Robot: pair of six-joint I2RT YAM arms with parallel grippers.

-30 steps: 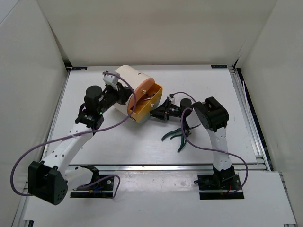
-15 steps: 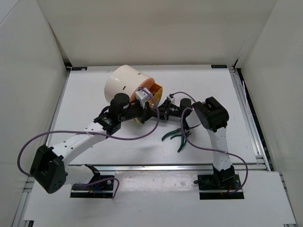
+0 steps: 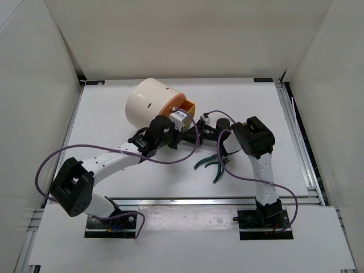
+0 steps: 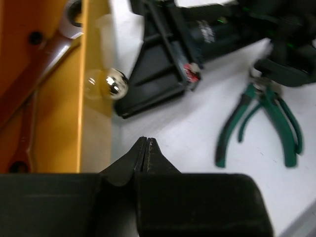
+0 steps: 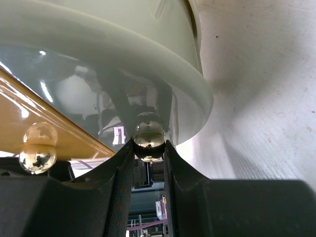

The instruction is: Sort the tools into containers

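The cream drum cabinet [image 3: 149, 101] lies on its side with its orange face [image 3: 183, 108] toward my arms. My right gripper [image 5: 149, 148] is shut on a shiny round drawer knob [image 5: 149, 136] on the glossy grey-green drawer front [image 5: 98, 59]; in the top view the right gripper [image 3: 199, 133] is partly hidden by my left arm. My left gripper [image 4: 146, 140] is shut and empty, low in front of the orange open drawer [image 4: 94, 74], which holds a silver wrench [image 4: 69, 19]. Dark-green-handled pliers [image 3: 211, 163] lie on the table; they also show in the left wrist view [image 4: 261, 118].
A second shiny knob [image 5: 37, 148] sits to the left of the held one; one knob [image 4: 114, 85] shows on the orange drawer's edge. White walls enclose the table [image 3: 114, 108]. My right arm's body [image 3: 253, 139] stands right of the pliers.
My left arm has moved down and a little to the right, and its gripper is now beside my right gripper. The drum has stayed in place. The right gripper has stayed put.
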